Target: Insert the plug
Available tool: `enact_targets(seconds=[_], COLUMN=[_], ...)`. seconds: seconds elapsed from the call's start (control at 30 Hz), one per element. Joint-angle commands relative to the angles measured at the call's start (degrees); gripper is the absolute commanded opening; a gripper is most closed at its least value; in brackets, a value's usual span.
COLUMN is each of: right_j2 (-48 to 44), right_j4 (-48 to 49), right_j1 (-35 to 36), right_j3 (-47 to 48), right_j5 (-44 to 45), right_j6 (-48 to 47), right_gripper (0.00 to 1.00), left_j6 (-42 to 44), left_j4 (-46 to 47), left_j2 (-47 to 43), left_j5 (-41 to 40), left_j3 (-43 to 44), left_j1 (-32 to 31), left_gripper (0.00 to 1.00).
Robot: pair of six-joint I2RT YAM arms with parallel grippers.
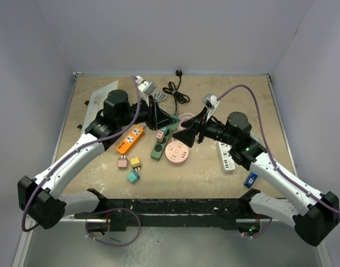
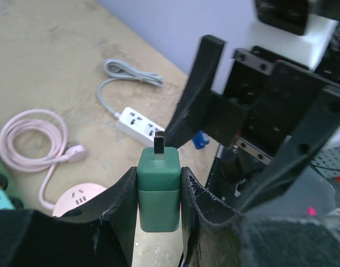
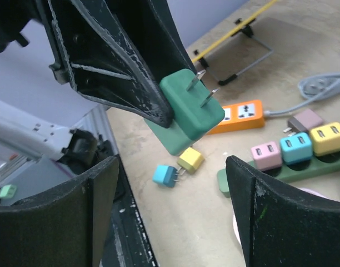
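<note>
So the left tool (image 2: 159, 181) is clamped on the green plug (image 2: 158, 208), prongs up, center frame. The right tool (image 3: 170, 167) sits wide apart, lower frame, just under that plug.

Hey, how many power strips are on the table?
4: orange strip left of centre, green strip beside it, round pink one in the middle, white strip at right. More may be hidden.

Pale lilac walls (image 1: 175, 33) enclose a tan tabletop (image 1: 206, 179) — scuffed.
</note>
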Motion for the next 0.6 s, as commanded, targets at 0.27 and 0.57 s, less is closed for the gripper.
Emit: enact_targets(seconds=[0.27,0.57], right_j2=[-2.06,-0.62], right_j4=[10.34,13.7], right_j1=[-0.11,-0.11], right_j3=[2.3,4.5], right_j5=[-16.59,-22.04], right_j6=[-0.55,2.11], right_gripper=[0.61,0.54], left_j6=[0.41,6.41], left_j4=[8.49,2.6], left_j2=[-6.88,-7.79], left_j5=[21.88,24.73], left_j3=[0.04,0.36], left_j1=[0.35,0.35], left_gripper=[0.14,0.14])
